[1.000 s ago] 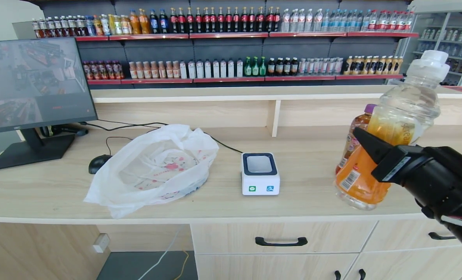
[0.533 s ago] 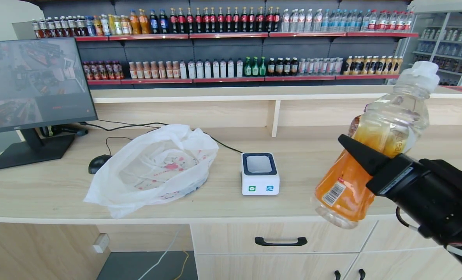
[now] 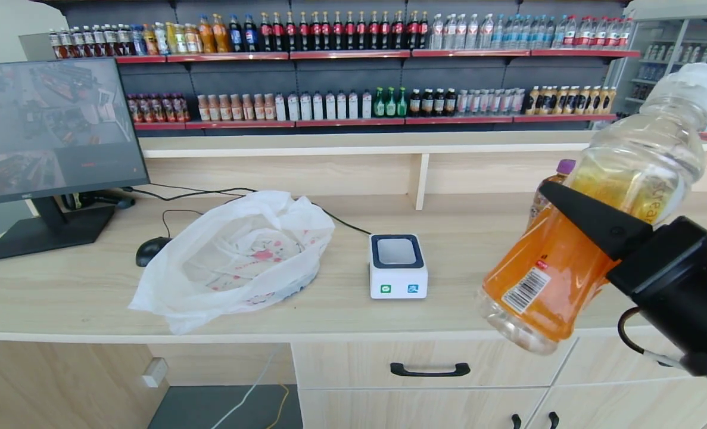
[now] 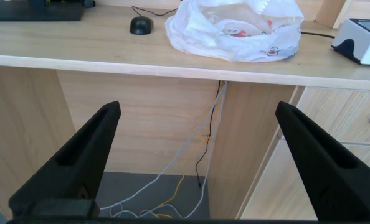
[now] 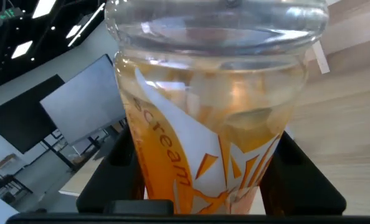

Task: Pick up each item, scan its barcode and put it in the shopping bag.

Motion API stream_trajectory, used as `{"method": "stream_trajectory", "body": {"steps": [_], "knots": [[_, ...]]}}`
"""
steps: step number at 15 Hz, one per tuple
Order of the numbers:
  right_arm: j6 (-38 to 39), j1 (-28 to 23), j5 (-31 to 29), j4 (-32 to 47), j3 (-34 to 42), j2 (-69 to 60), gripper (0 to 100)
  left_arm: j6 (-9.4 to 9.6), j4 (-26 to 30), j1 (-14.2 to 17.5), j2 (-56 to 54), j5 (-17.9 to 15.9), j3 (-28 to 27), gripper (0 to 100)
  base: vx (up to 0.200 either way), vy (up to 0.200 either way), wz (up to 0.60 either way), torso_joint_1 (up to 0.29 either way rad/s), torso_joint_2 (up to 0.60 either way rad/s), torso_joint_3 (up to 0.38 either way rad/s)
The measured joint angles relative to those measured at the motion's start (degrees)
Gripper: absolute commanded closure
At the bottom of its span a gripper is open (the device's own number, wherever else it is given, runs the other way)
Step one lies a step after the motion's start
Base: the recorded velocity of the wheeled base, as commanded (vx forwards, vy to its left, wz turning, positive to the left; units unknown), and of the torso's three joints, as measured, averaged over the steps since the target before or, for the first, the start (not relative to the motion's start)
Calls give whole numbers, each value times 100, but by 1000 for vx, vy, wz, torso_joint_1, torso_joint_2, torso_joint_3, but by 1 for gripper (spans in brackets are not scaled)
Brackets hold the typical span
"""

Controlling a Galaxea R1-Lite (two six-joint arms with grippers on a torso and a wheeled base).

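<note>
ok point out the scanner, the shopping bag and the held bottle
scanner (image 3: 396, 251), head view, glass window on top
shopping bag (image 3: 243, 256), head view, middle of its side
bottle (image 3: 526, 290), head view, barcode label

Purple-capped bottle mostly hidden behind the held orange bottle.

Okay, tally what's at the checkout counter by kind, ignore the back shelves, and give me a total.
Drink bottles: 2 (held bottle in the right claw, purple-capped bottle standing on the counter)
Shopping bag: 1
Scanner: 1
Monitor: 1
Mouse: 1
Total: 6
</note>
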Motion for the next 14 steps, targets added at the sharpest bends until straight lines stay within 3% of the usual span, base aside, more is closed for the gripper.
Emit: {"method": "stream_trajectory", "body": {"steps": [7,14], "knots": [[367,590,-28,-65,-40,-69,100,-2,-2,0,0,0,0,0,0,0,0,0,0,0],[685,992,-13,-948,-366,612,100,0,0,0,0,0,0,0,0,0,0,0,0,0]]}}
